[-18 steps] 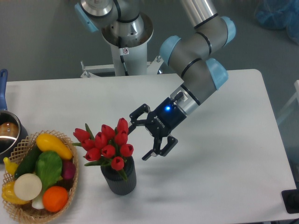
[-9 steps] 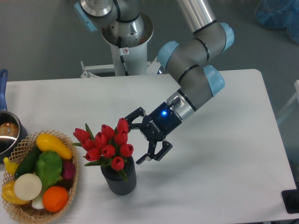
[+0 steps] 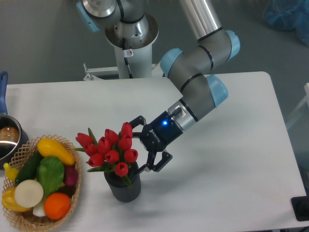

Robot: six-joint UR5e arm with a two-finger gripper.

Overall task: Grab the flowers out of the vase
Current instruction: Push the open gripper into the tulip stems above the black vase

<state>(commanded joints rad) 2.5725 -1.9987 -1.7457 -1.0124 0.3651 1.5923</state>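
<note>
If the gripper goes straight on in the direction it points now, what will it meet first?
Most likely the red tulips: the open gripper points left at the bunch's right side, above the dark ribbed vase. Depth is unclear from this single view.

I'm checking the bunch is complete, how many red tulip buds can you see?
10 tulip buds, all clustered above the vase: four upper left, three by the claw, three lower. Others may hide behind.

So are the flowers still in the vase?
Yes. The flowers stand in the upright vase, and the open gripper beside them has not closed on them.
</note>
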